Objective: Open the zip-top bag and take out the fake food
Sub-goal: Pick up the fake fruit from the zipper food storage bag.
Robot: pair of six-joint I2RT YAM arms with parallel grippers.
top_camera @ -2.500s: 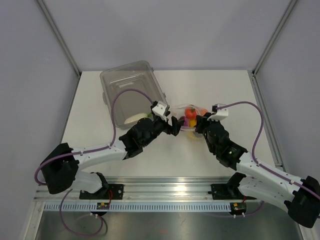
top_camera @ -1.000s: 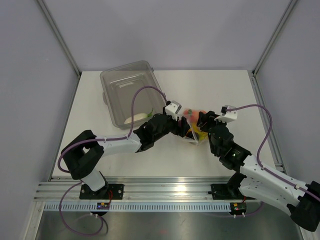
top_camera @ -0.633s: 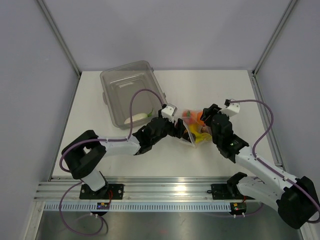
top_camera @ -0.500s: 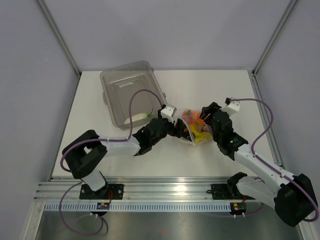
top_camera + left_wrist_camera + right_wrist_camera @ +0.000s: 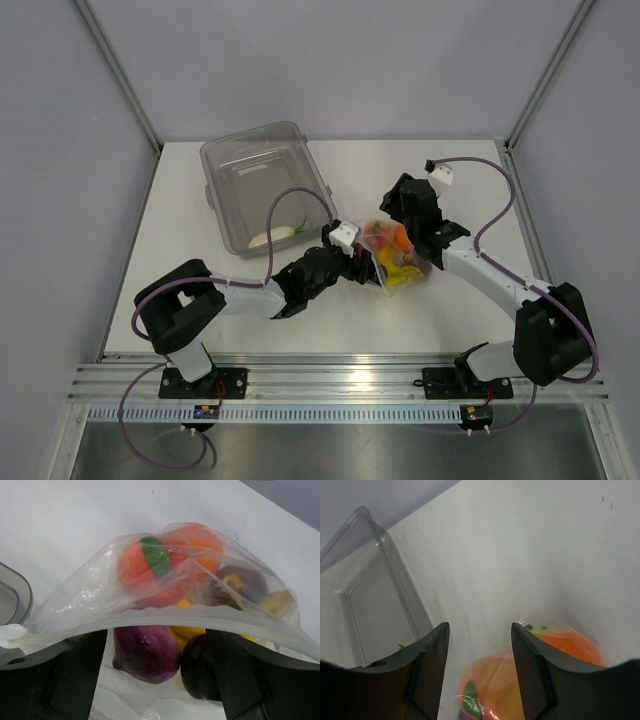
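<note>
The zip-top bag [image 5: 398,262] lies at the table's middle, its mouth toward my left gripper [image 5: 358,264]. In the left wrist view the zip rim [image 5: 165,615] arches over both wide-apart fingers [image 5: 75,670], so my left gripper [image 5: 156,635] is open at the mouth. Fake food fills the bag: a purple onion, a dark round piece [image 5: 197,667], a peach [image 5: 145,575], an orange [image 5: 202,537] and a yellow banana [image 5: 190,630]. My right gripper [image 5: 398,200] [image 5: 480,627] hovers open over the bag's far end, nothing between its fingers.
A rigid clear tub [image 5: 262,185] [image 5: 375,595] stands at the back left, with a white radish [image 5: 275,238] in its near end. The enclosure's walls ring the table.
My right gripper has left the bag's right side and swung back over its far end. The left gripper nudged slightly right, staying at the mouth.
</note>
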